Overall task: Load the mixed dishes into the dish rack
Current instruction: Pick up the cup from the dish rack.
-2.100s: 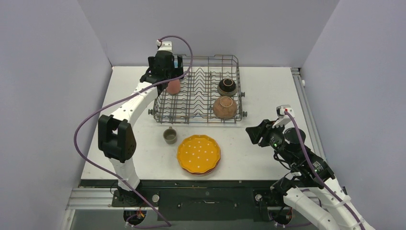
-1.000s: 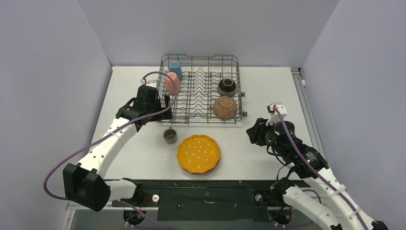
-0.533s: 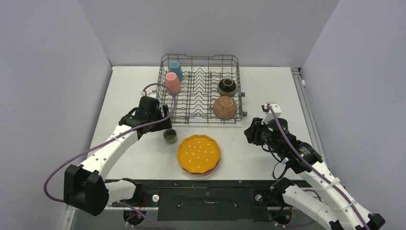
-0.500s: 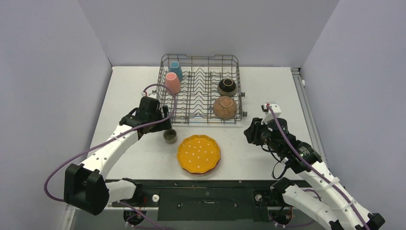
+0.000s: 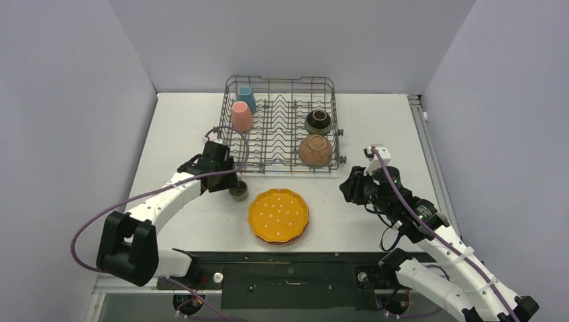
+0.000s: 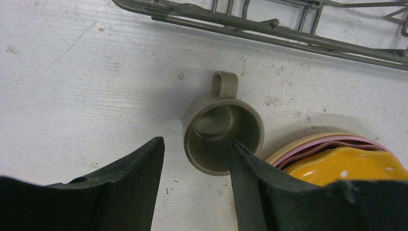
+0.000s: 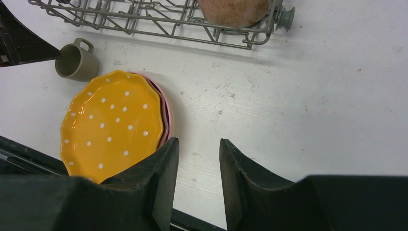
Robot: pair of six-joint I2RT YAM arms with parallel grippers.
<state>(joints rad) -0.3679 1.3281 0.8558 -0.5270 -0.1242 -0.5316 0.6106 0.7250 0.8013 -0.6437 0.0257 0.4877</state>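
Inside the dish rack (image 5: 278, 134) sit cups (image 5: 241, 117) and bowls (image 5: 315, 149); my left pincer (image 6: 197, 141) gapes around the grey-green cup (image 6: 223, 139); plates (image 5: 278, 216) wait.

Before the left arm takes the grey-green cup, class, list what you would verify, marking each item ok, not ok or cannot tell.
1. The grey-green cup stands upright, mouth up, with its handle toward the dish rack: ok.
2. The left gripper has its jaws apart, one finger outside the cup's wall and the other over its mouth: ok.
3. A finger already touches the cup: cannot tell.
4. The cup stands apart from the plate stack: cannot tell, they are very close.
5. The rack's middle rows have free places: ok.
6. The right gripper is open, holds nothing and is well away from the cup: ok.
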